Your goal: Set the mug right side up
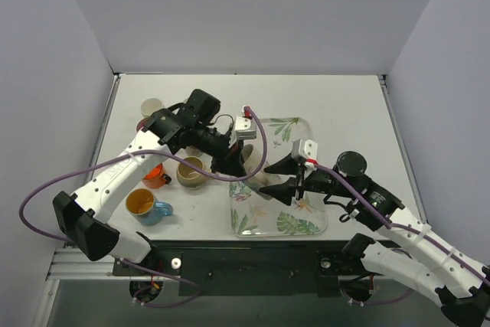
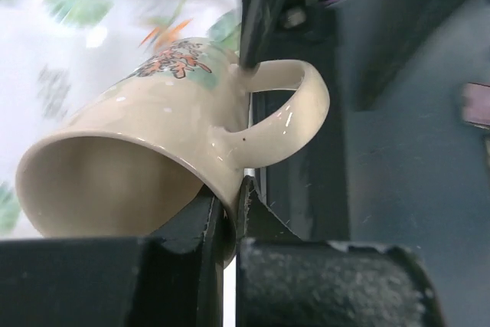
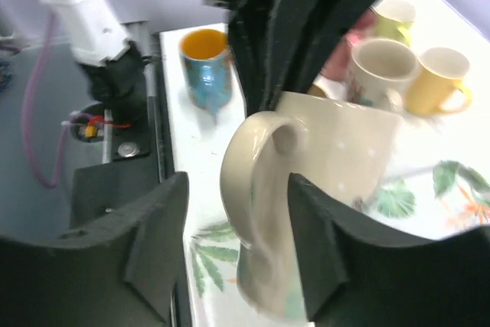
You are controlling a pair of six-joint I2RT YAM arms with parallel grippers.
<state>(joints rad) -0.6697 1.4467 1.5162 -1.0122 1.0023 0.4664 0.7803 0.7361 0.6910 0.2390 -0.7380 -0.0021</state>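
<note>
A cream mug (image 1: pixel 259 176) with a floral print hangs tilted on its side over the leaf-print tray (image 1: pixel 295 225). My left gripper (image 1: pixel 232 163) is shut on its rim beside the handle; in the left wrist view the fingers (image 2: pixel 200 229) pinch the rim wall of the mug (image 2: pixel 145 139), one inside and one outside. My right gripper (image 1: pixel 282 179) is open, its two fingers on either side of the mug's handle (image 3: pixel 251 189) without touching it. In the right wrist view the gripper (image 3: pixel 237 223) straddles the handle and the mug body (image 3: pixel 344 155) lies behind it.
Left of the tray stand an orange mug (image 1: pixel 155 174), a blue mug with a yellow inside (image 1: pixel 144 203) and an olive mug (image 1: pixel 191 171). A pale mug (image 1: pixel 151 106) stands at the far left. The table's near edge is just below the tray.
</note>
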